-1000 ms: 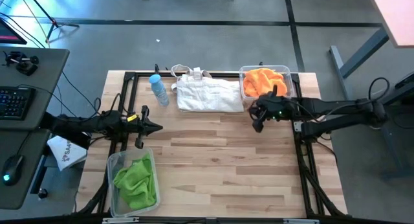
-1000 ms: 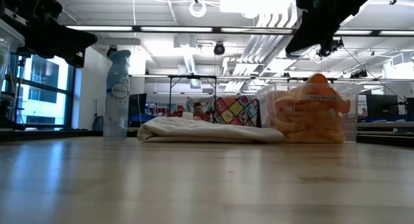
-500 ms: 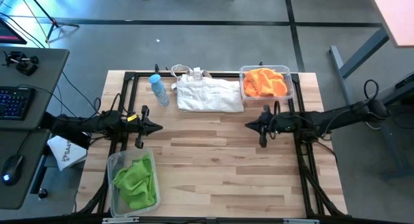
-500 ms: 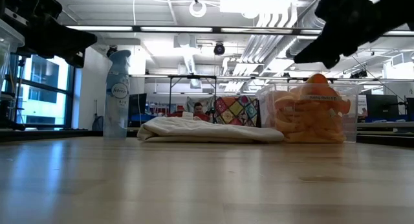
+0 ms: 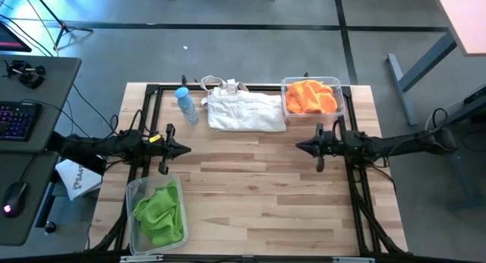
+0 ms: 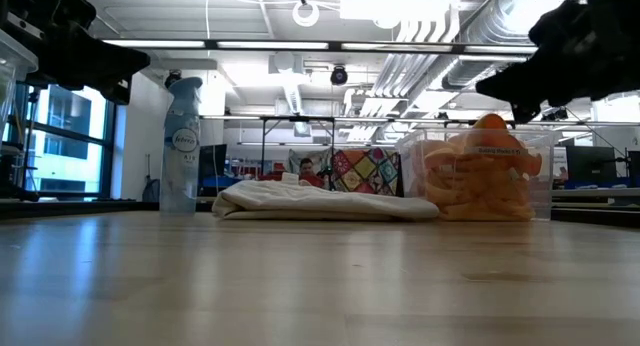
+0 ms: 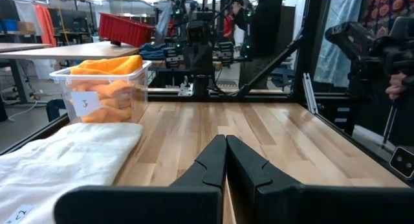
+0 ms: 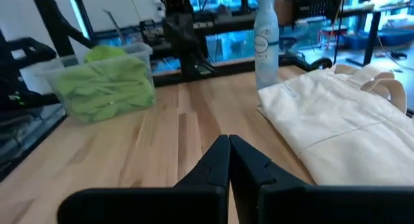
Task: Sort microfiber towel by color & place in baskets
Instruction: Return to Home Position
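Bystanders on and around my table [image 5: 258, 188]

A white fabric bag [image 5: 244, 111] lies flat at the far edge of my wooden tabletop, its handles toward the rim. A clear spray bottle [image 5: 186, 105] with a blue cap stands upright just beside it, on my left. Off the table on that same side, a grey desk [image 5: 57, 96] carries a lit keyboard [image 5: 17, 120] and a mouse [image 5: 9, 208]. A white carton [image 5: 76, 179] lies between desk and table. In the room beyond, a red crate [image 7: 125, 28] sits on a bench, and a person in dark clothes [image 7: 265, 26] stands farther along.
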`<state>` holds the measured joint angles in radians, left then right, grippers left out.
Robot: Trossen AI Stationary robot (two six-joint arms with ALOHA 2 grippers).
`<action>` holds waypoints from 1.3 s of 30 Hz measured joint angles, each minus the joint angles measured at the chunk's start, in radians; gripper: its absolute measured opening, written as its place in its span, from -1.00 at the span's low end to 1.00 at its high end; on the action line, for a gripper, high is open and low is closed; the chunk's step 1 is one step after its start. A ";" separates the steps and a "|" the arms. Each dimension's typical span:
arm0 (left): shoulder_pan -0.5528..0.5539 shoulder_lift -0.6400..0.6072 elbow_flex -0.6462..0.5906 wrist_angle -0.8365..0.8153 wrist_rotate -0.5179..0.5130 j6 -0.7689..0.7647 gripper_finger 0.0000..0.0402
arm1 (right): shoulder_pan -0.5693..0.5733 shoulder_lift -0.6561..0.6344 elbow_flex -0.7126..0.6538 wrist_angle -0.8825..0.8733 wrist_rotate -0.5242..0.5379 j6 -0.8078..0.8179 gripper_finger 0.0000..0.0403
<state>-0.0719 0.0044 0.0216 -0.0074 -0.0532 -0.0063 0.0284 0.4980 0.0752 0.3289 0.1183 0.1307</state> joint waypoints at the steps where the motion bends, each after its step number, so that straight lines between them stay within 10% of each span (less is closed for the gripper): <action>1: 0.000 0.000 0.000 0.000 0.000 0.000 -1.00 | 0.000 -0.030 -0.014 0.002 -0.005 0.000 -1.00; 20: 0.000 0.000 0.000 0.000 -0.001 0.000 -1.00 | -0.033 -0.462 -0.065 -0.235 -0.236 -0.053 -1.00; 39: 0.000 0.000 0.000 0.001 -0.004 0.000 -1.00 | -0.037 -0.492 -0.065 -0.300 -0.224 -0.051 -1.00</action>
<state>-0.0715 0.0044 0.0219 -0.0067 -0.0570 -0.0067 -0.0082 0.0059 0.0101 0.0292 -0.1059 0.0798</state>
